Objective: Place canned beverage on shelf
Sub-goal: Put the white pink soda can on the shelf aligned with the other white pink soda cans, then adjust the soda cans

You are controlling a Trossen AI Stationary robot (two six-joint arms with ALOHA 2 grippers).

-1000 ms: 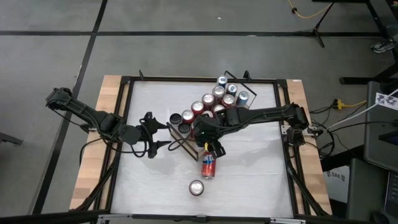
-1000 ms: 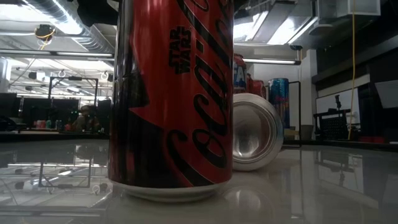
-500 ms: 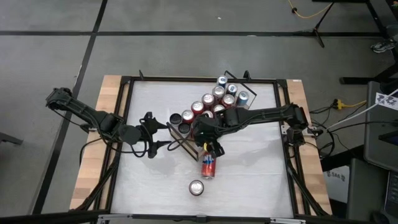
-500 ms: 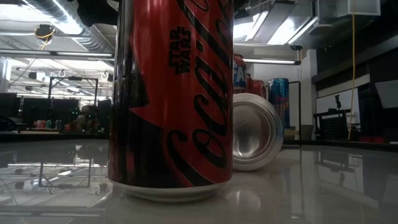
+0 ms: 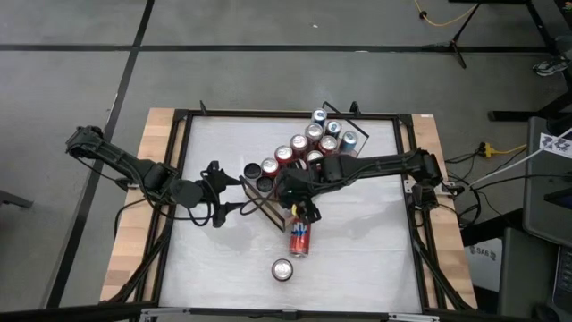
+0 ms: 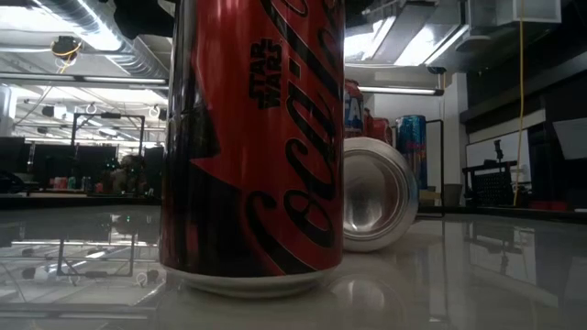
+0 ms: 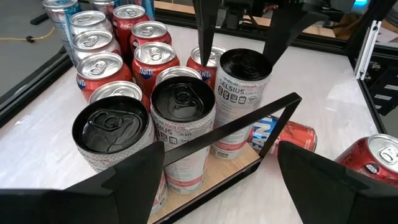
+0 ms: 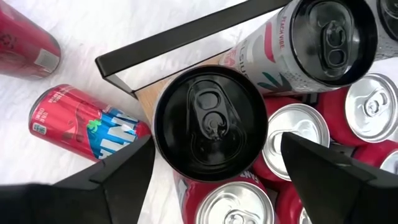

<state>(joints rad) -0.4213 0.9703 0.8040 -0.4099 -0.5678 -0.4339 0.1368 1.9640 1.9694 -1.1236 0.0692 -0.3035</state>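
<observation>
The shelf (image 5: 259, 207), a light-wood board with thin black wire rails, lies at an angle near the middle of the white counter (image 5: 357, 259) and carries a cluster of upright cans. At its near end stand three cans with black lids (image 7: 181, 99); behind them are red soda cans (image 7: 98, 67) and, farthest back, a few silver and blue ones (image 5: 332, 128). The right tool (image 5: 302, 207) hangs over the shelf's end, directly above a black-lidded can (image 8: 210, 122), its two dark fingers (image 8: 124, 171) spread wide on either side of the can and clear of it, so the can stands free on the board beside the wire rail (image 8: 193, 34). The left tool (image 5: 222, 199) waits just beside the shelf's other side, fingers also spread wide and holding nothing. Off the shelf, a red and blue can (image 5: 299, 239) lies on its side on the counter close to the right tool, and a red cola can (image 5: 282, 269) stands upright nearer the counter's front edge, filling much of the low view (image 6: 252, 137).
</observation>
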